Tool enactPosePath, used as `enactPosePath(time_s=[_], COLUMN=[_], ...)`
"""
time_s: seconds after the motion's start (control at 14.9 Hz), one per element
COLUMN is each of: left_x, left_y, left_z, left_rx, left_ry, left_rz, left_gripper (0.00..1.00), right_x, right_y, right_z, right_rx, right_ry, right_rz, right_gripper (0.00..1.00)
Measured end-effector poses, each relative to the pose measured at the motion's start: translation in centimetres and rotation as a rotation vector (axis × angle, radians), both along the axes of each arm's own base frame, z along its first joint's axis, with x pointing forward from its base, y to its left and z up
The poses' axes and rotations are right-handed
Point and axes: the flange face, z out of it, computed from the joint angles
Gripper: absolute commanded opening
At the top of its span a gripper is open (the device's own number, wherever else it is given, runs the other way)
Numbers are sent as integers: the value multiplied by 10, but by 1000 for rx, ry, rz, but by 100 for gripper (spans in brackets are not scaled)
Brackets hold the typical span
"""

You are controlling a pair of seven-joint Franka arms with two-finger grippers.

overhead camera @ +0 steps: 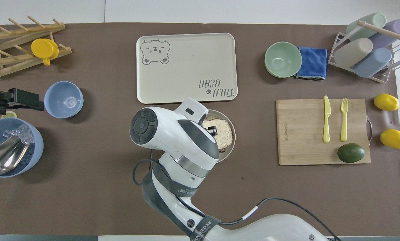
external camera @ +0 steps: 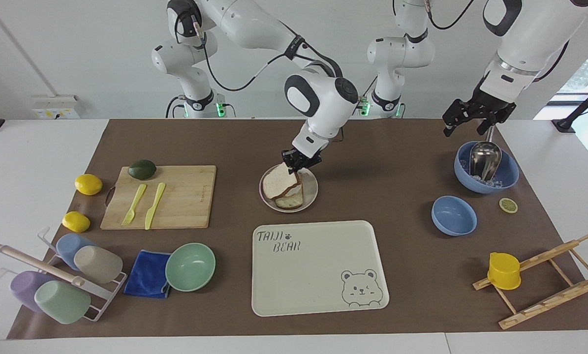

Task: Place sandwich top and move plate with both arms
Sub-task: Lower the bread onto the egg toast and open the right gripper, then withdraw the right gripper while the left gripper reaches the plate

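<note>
1. Centrally, in the middle of the facing frame, the sandwich top, a squarish pale speckled slice with a brown crust, lies tilted over the lower bread slice on the plate.
2. That plate is small, round and off-white with a shallow rim; it sits on the brown table mat, just above the tray in the facing frame.
3. At the crust's upper corner the right gripper pinches the sandwich top between its black fingers; the overhead frame shows a fingertip pressed on the bread's face.
4. Below the plate in the facing frame lies the large rectangular cream tray, smooth, with rounded corners, a bear drawing and lettering.
5. At the upper right of the facing frame the left gripper hangs over the rim of a deep blue bowl that holds ice and a shiny metal scoop; it holds nothing, and its fingers are spread. That arm waits.
6. At the left of the facing frame a wooden cutting board carries a yellow-green fork, a matching knife and a dark avocado.
7. At the lower left, a mint-green bowl sits beside a folded blue cloth.
</note>
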Motion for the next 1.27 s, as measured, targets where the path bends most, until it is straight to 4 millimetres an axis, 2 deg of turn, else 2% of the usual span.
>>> enactPosePath(time_s=[0.13, 0.2, 0.4, 0.54, 1.0, 1.07, 1.21, 1.27], left_x=[0, 0, 0, 0, 0, 0, 0, -1], left_y=[0, 0, 0, 0, 1, 1, 1, 1], left_z=[0, 0, 0, 0, 0, 0, -2, -4], left_rx=[0, 0, 0, 0, 0, 0, 0, -2], left_ry=[0, 0, 0, 0, 0, 0, 4, 8], left_rz=[0, 0, 0, 0, 1, 1, 2, 4], left_gripper=[100, 100, 100, 100, 100, 100, 100, 100], right_x=[0, 0, 1, 1, 2, 4, 19, 33], right_y=[1, 1, 1, 1, 2, 2, -10, -25], right_z=[-3, -3, -3, -3, 0, 4, 22, 36], right_rx=[1, 1, 2, 5, 18, 23, 61, 111], right_ry=[-2, -3, -5, -7, -6, -11, -15, -6], right_rz=[-7, -10, -12, -12, -18, -21, -68, -121], right_gripper=[0, 4, 21, 39, 51, 56, 88, 100])
